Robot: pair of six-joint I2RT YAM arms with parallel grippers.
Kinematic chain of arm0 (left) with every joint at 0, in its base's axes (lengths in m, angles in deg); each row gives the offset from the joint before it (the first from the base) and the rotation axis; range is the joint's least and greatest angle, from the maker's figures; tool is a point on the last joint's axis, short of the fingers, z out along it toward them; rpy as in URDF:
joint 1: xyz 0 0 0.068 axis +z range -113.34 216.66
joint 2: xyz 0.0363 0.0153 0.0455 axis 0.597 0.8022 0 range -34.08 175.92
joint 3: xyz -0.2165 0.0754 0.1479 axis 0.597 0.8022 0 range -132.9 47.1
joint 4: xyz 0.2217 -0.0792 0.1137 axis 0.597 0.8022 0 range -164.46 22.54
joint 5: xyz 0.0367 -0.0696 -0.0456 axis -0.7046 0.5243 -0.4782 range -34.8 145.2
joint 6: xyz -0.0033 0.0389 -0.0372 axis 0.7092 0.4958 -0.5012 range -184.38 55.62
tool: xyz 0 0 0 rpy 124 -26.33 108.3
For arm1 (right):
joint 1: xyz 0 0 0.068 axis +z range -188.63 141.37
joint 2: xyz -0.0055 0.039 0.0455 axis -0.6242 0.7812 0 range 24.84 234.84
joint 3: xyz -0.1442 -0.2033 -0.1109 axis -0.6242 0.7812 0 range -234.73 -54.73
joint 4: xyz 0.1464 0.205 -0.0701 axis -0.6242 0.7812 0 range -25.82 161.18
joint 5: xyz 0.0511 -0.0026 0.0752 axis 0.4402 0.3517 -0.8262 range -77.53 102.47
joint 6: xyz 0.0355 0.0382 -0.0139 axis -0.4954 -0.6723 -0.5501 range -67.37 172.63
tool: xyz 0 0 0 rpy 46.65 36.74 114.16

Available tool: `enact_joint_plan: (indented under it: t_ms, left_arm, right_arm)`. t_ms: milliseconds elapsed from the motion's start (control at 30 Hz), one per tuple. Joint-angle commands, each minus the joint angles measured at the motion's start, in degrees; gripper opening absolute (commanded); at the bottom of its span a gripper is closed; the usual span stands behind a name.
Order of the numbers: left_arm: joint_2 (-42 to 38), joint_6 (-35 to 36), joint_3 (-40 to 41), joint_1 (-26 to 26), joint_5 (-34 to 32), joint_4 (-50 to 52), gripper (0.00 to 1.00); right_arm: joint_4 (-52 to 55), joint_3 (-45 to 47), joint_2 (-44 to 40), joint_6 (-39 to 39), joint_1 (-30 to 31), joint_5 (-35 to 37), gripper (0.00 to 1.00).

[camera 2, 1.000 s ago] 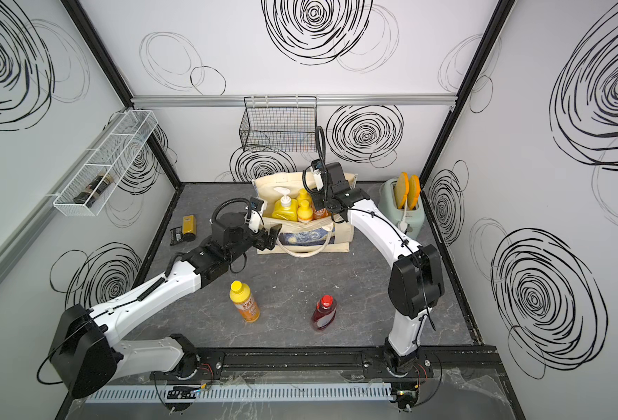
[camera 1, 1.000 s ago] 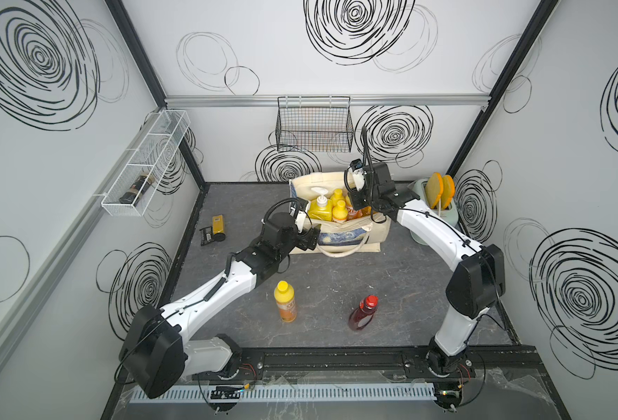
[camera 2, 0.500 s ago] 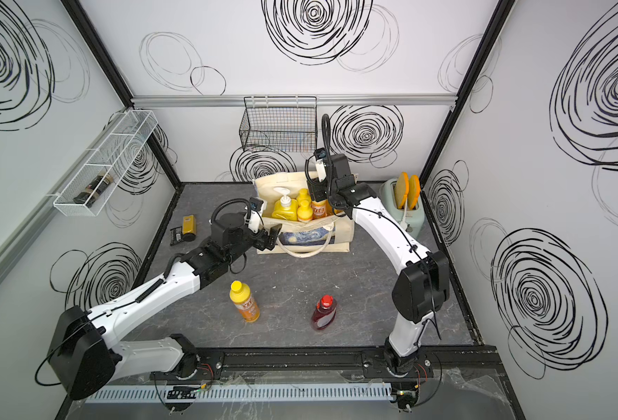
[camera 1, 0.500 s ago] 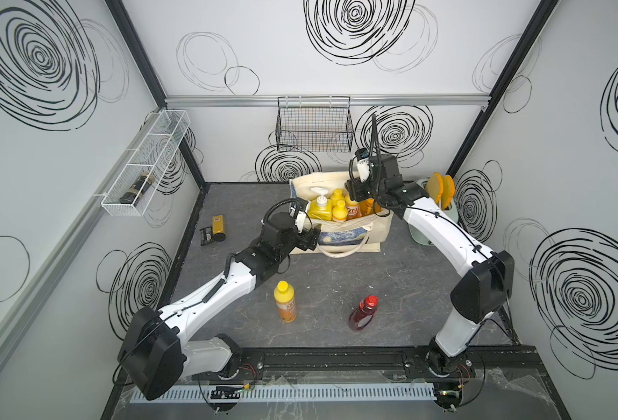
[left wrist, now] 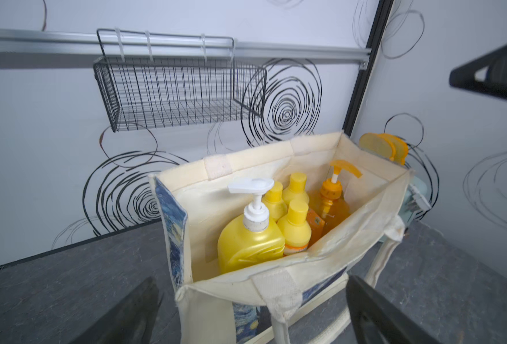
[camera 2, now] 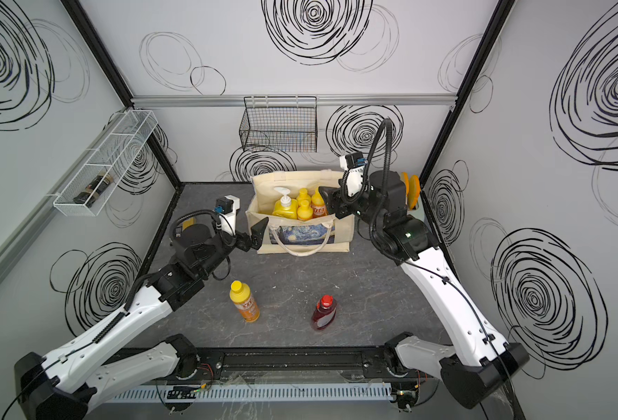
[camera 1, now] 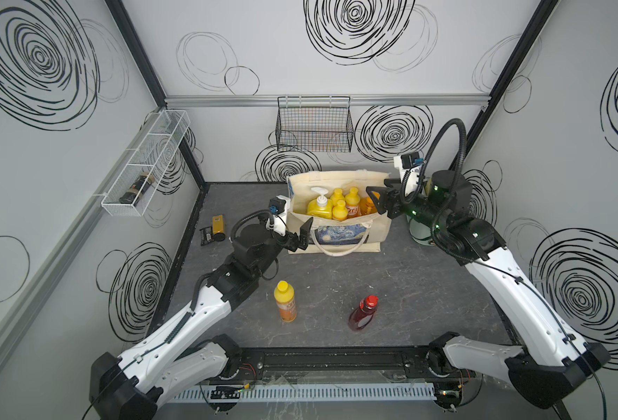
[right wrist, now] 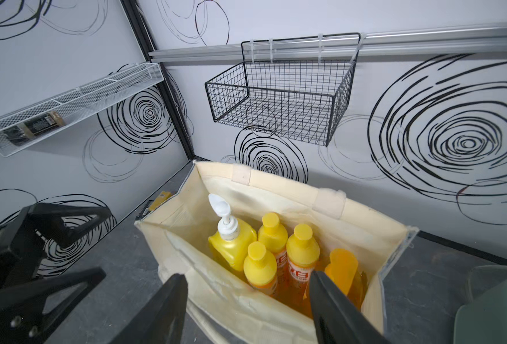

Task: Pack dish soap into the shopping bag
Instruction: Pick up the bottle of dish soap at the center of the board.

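Both your tools were empty: the left tool (camera 1: 302,238) stood spread wide just beside the near left corner of the bag (camera 1: 372,240), and the right tool (camera 1: 380,202) hung with its jaws apart over the bag's right end, gripping nothing. Five bottles already stood inside the bag: a yellow pump bottle (left wrist: 249,241), three yellow-capped bottles (right wrist: 302,250) and an amber pump bottle (left wrist: 329,202) at the right end. Two were left on the desk (camera 1: 427,291), well in front of the bag: an orange bottle (camera 1: 286,303) with a yellow cap, and a red bottle (camera 1: 362,314) to its right, both seemingly upright. You could expect each to be fairly heavy with liquid, smooth-walled and somewhat squeezable. A hold on the cap or neck would likely slip or tip it, so the body just under the shoulder looked the safer place. The red bottle seemed flatter, so closing across its narrow sides would suit. The bag was soft canvas, its front wall sagging inward, so it would give if nudged.
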Motion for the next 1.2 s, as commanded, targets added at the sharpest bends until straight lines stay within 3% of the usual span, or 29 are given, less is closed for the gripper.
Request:
enact_joint_plan:
  t_ms: [0, 133, 300, 400, 733, 1167]
  left_arm:
    - [-3.13, -4.28, 1.12, 1.5, 0.38, -4.43, 1.0]
    - [-3.75, -7.84, 1.95, 4.89, 1.5, -4.4, 1.0]
    - [-2.63, -17.53, 4.31, 13.74, 14.11, -8.28, 0.96]
    - [-4.22, -21.68, 7.23, 17.7, 17.34, -12.22, 0.93]
    - [-6.7, -17.39, 10.71, 19.54, 10.34, -13.05, 0.9]
    - [-6.19, -15.09, 13.63, 19.68, 6.54, -16.31, 0.92]
  right_arm:
    - [0.71, 3.9, -4.47, -1.99, -0.03, -3.18, 0.67]
    - [2.97, 7.97, -8.29, -2.96, 0.4, -7.2, 0.62]
    - [3.8, 12.15, -9.75, -3.19, 3.7, -10.62, 0.58]
    - [4.45, 13.06, -8.94, -2.39, 9.18, -7.23, 0.59]
    - [2.59, 13.79, -2.12, -1.44, 26.79, 4.36, 0.58]
    - [-1.53, 10.85, 8.07, -0.89, 37.04, 4.1, 0.55]
